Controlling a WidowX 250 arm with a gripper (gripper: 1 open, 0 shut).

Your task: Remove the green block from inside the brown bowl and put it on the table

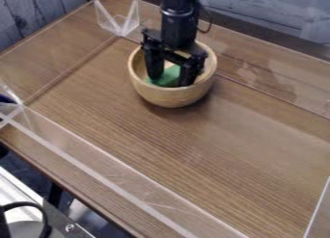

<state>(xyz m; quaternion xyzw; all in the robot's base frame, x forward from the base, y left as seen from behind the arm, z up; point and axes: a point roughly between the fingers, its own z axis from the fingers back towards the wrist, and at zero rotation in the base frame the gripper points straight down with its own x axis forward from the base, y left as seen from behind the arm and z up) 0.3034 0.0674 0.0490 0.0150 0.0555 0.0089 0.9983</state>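
Observation:
The brown bowl [172, 89] sits on the table [168, 155] toward the far side. Inside it lies the green block [168, 74], partly hidden by the gripper. My black gripper [173, 71] points straight down into the bowl, open, with one finger on each side of the block. Whether the fingers touch the block I cannot tell.
Low clear plastic walls [77, 155] edge the tabletop, running along the near left side and the back. Bare wood-grain surface stretches in front of and to the right of the bowl.

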